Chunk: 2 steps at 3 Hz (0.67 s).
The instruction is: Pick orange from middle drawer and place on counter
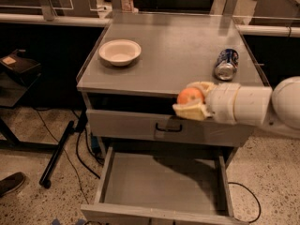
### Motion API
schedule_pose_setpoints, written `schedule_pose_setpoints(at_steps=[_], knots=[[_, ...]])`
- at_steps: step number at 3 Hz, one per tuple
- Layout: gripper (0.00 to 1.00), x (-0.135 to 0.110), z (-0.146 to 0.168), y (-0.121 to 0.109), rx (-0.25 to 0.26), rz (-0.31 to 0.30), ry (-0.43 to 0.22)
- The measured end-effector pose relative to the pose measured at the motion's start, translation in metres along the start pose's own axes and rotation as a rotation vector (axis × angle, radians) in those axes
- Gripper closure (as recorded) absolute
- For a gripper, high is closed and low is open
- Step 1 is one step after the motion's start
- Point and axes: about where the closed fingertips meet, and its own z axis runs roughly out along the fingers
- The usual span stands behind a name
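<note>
While the pincer [192,99] clamps the orange [189,96], it hangs at the worktop's [178,46] front edge, just right of centre, above the open middle drawer [164,184]. Orange sits betw. both fingers, level w/ that edge. White bowl [120,52] is nr the left edge; crushed can [227,63] by the right edge.

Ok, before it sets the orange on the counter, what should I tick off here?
1. Orange gripped by the gripper, which is at the counter's front edge: ok.
2. Orange clear of the open middle drawer: ok.
3. Orange high enough to pass over the counter edge: cannot tell.
4. Bare landing area between the white bowl and the crushed can: ok.
</note>
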Motion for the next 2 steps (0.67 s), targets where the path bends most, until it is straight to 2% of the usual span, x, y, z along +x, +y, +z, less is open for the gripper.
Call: schedule_pose_setpoints(at_steps=[1, 2], knots=[[1.00, -0.0339, 0.0020, -0.0320, 0.015, -0.039, -0.024], [1.00, -0.0346, 0.0060, -0.0348, 0.019, -0.035, -0.033]])
